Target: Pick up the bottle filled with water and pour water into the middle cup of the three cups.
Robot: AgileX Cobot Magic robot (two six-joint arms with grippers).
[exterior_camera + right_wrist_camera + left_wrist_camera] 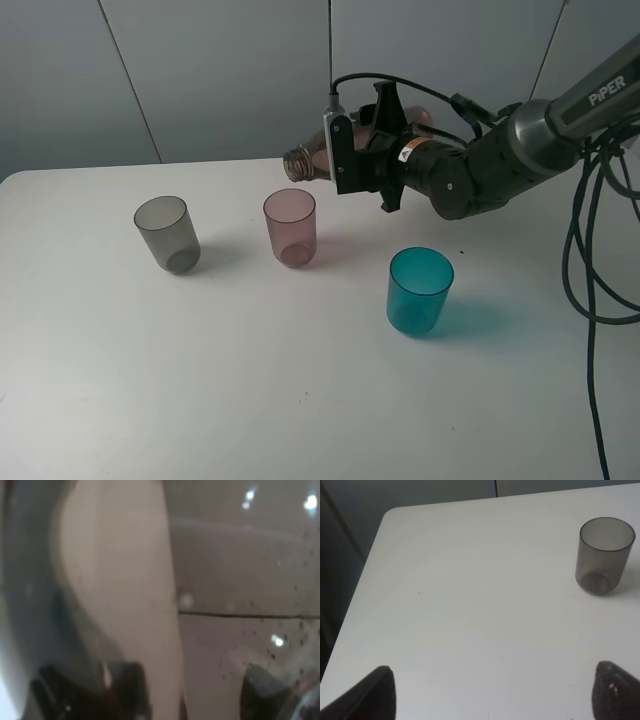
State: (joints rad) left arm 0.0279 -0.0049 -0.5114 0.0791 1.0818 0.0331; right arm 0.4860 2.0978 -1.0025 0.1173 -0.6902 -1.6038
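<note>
My right gripper (pixel 372 150) is shut on the smoky brown-grey bottle (pixel 310 160), held tipped nearly horizontal in the air, its open threaded neck pointing left, above and just right of the pink-mauve middle cup (pixel 290 227). No water stream shows. The bottle's translucent wall (pixel 225 605) fills the right wrist view. The smoky grey cup (pixel 167 234) stands left of the pink one and also shows in the left wrist view (pixel 603 555). The teal cup (pixel 419 291) stands front right. My left gripper (pixel 492 692) is open and empty, out of the exterior high view, near the table's left part.
The white table (pixel 250 380) carries the cups. Its left edge and rounded corner (pixel 390 515) show in the left wrist view. Black cables (pixel 590 260) hang from the right arm at the right side. Grey wall panels stand behind the table.
</note>
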